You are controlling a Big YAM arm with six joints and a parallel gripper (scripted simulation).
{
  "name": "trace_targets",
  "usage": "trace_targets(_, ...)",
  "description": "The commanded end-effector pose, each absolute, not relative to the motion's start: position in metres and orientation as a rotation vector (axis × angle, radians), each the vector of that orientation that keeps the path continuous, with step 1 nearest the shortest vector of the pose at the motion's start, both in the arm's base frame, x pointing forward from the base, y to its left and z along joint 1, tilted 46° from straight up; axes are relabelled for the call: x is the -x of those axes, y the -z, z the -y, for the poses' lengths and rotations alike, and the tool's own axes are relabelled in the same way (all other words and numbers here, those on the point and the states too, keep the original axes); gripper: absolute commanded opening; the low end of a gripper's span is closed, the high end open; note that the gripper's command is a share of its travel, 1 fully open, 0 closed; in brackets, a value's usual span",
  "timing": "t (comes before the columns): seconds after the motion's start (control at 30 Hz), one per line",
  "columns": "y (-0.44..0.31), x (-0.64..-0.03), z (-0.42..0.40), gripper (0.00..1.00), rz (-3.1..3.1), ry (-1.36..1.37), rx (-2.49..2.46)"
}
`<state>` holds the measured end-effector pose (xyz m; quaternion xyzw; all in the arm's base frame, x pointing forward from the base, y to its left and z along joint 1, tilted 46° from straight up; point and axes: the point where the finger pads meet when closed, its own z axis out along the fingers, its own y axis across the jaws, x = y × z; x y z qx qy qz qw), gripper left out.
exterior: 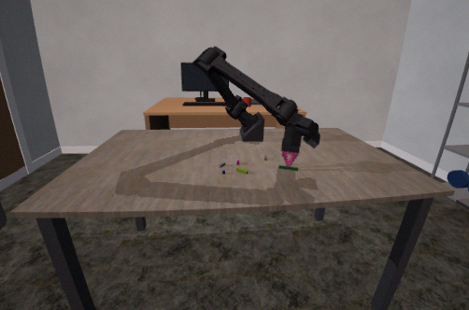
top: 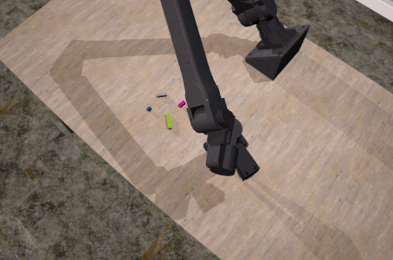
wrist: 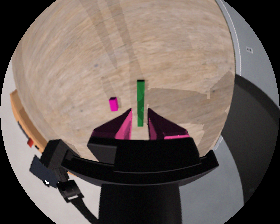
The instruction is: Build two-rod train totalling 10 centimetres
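My gripper (exterior: 289,165) (wrist: 139,111) points down with its pink fingers partly open, one on each side of a green rod (exterior: 281,167) (wrist: 141,90). Bare gaps show between rod and fingers in the wrist view. A magenta rod (wrist: 113,104) lies beside the green one, turned nearly the same way. A lime rod (top: 169,120) (exterior: 242,171), a blue rod (top: 149,109) (exterior: 223,172), a grey rod (top: 161,95) (exterior: 221,164) and another magenta rod (top: 182,103) (exterior: 237,162) lie apart. The arm hides the green rod in the top view.
A small greyish rod (exterior: 265,158) lies left of the gripper in the exterior view. The arm's base (top: 279,51) (exterior: 252,131) stands at the table's back. The table's front edge (exterior: 234,210) is nearer the camera. A desk (exterior: 173,121) stands behind.
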<state>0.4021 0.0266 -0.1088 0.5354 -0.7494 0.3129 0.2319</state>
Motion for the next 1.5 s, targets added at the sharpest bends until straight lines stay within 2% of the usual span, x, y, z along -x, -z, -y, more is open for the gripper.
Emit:
trace_targets(0.0, 0.0994, -0.4073, -0.0321, 0.23, 2.081, -0.883, -1.494)
trace_targets(1.47, 0.0987, -0.4083, -0.0262, 0.23, 2.085, -0.878, -1.481)
